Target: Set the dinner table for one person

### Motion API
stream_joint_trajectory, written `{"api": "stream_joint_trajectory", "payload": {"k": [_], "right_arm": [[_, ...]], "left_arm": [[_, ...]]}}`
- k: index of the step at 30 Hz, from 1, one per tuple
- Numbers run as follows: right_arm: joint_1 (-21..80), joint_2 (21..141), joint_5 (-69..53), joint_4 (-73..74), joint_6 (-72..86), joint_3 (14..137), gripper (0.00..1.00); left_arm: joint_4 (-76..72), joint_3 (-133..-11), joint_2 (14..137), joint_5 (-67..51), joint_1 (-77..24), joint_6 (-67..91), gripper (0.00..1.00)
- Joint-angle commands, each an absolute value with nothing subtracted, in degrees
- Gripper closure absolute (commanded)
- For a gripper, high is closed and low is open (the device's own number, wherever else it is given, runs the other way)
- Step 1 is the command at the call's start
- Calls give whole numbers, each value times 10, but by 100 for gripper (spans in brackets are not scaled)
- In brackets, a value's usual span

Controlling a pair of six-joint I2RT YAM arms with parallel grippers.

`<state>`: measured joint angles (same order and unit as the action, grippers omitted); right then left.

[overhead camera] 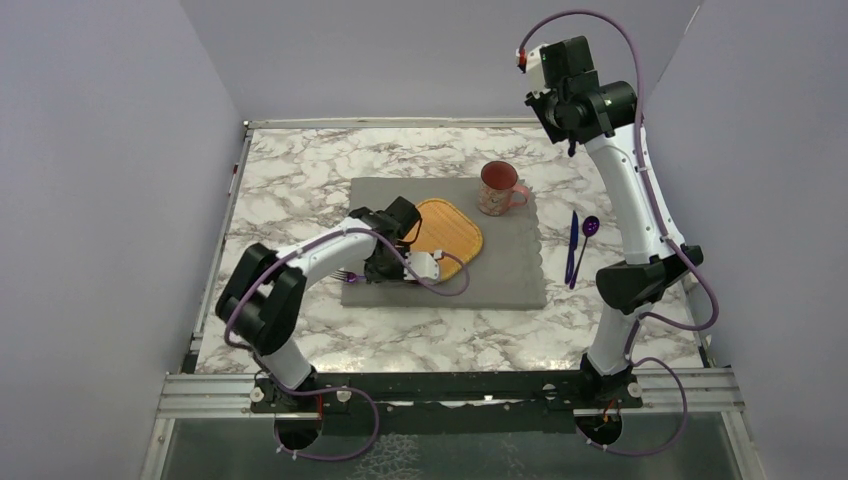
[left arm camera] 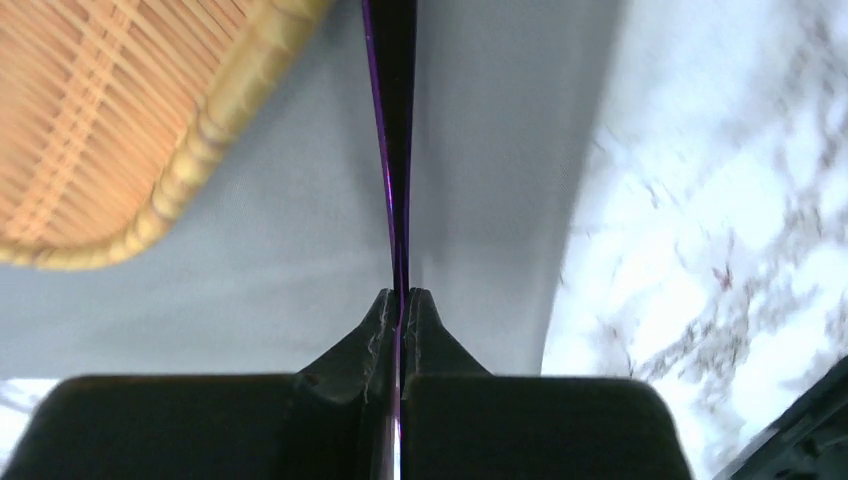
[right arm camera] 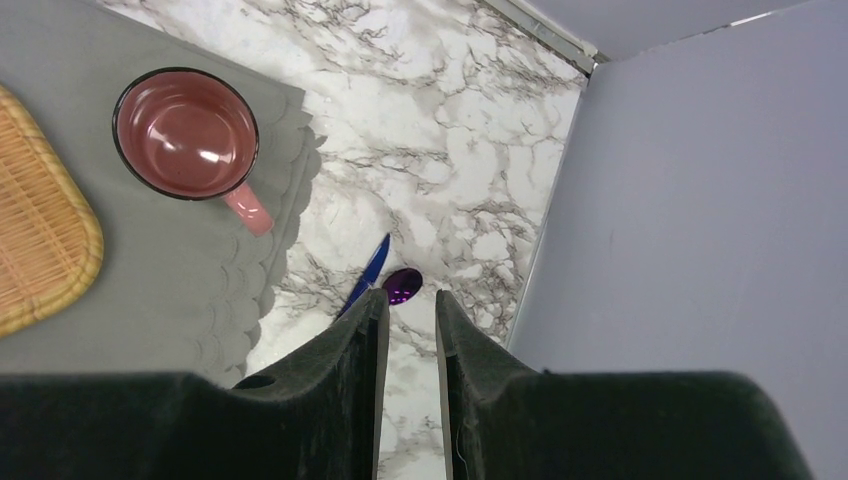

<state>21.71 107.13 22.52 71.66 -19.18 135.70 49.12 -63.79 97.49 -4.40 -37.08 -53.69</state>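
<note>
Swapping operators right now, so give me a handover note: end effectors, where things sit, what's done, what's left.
Left end effector: shut on a thin purple utensil, likely the fork, over the grey placemat just left of the woven tray.
Right end effector: open, empty, raised above the blue knife and purple spoon.
Done: tray and pink mug are on the placemat; knife and spoon lie on the marble table, right of the mat.
Left: set down and release the held utensil, then check the layout.
</note>
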Motion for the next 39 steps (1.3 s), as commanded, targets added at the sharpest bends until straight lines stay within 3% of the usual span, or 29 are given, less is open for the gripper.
{"api": "stream_joint_trajectory", "payload": {"k": [1, 11, 18, 24, 39], "right_arm": [[214, 1046, 246, 702, -197, 1354, 72], [215, 1038, 254, 704, -196, 1353, 72], [215, 1023, 260, 704, -197, 1335, 73], [214, 1018, 263, 702, -197, 1325, 73], [214, 1017, 285, 700, -199, 1291, 73]], "left_arm": [[536, -618, 859, -110, -369, -723, 100], [633, -632, 882, -117, -358, -830, 100], [637, -621, 868, -105, -275, -1082, 100], [696, -705, 927, -102, -212, -1202, 100], [672, -726, 994, -97, -172, -1471, 100]]}}
